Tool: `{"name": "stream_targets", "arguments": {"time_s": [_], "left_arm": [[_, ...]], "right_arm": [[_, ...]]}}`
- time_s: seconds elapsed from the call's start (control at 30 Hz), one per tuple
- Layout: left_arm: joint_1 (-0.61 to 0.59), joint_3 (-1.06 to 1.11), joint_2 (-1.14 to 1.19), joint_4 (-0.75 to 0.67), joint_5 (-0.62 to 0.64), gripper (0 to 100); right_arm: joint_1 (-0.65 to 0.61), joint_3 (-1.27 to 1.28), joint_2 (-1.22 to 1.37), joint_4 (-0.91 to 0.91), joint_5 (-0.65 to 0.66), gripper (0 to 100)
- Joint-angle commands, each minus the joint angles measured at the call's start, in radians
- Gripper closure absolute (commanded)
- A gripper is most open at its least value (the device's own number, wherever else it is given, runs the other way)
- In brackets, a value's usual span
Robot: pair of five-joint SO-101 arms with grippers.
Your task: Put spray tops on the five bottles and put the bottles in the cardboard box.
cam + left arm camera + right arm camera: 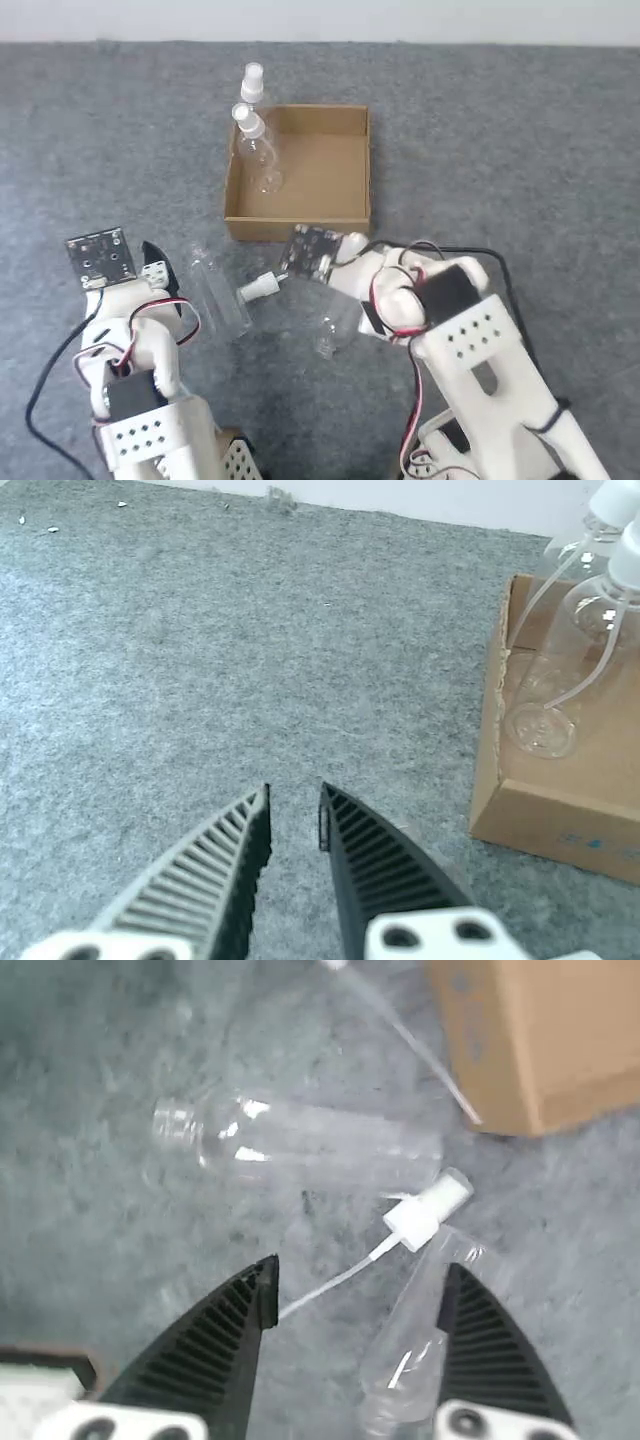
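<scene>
Grey carpet [500, 150] covers the table. One capped bottle [258, 150] stands inside the cardboard box [300, 230], with a second capped bottle [252, 82] at its far left corner. In front of the box, a loose spray top [260, 288] lies between an uncapped bottle [222, 292] and another bottle [338, 322], both lying flat. The right gripper [360, 1280] hangs over them, jaws spread wide, holding nothing. The left gripper [295, 805] sits nearby, jaws slightly parted and empty.

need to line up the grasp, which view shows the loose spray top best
The right wrist view: the spray top, tube included, lies close and whole just ahead of the right gripper's open fingers. The high view shows it small and far off.
</scene>
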Motion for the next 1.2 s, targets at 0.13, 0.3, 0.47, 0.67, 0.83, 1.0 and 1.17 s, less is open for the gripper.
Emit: {"name": "stream_targets", "arguments": {"time_s": [0.13, 0.3, 0.47, 0.67, 0.83, 1.0, 1.17], "left_arm": [[-0.005, -0.01, -0.018, -0.029, -0.008, 92], [-0.005, -0.01, -0.018, -0.029, -0.008, 92], [-0.005, -0.01, -0.018, -0.029, -0.008, 92], [-0.005, -0.01, -0.018, -0.029, -0.008, 92], [-0.005, -0.01, -0.018, -0.029, -0.008, 92], [-0.003, -0.01, -0.018, -0.029, -0.008, 92], [-0.002, -0.01, -0.018, -0.029, -0.008, 92]], "right_arm": [[0.005, -0.06, 0.012, 0.007, 0.255, 69.1], [0.004, -0.055, 0.013, 0.013, 0.322, 68.5], [-0.056, -0.048, 0.05, 0.015, 0.338, 68.5], [-0.143, -0.044, 0.189, -0.008, 0.341, 68.5], [-0.147, -0.044, 0.308, -0.07, 0.342, 68.5], [-0.148, -0.043, 0.394, -0.12, 0.344, 68.5], [-0.148, -0.04, 0.456, -0.194, 0.342, 68.6]]}}
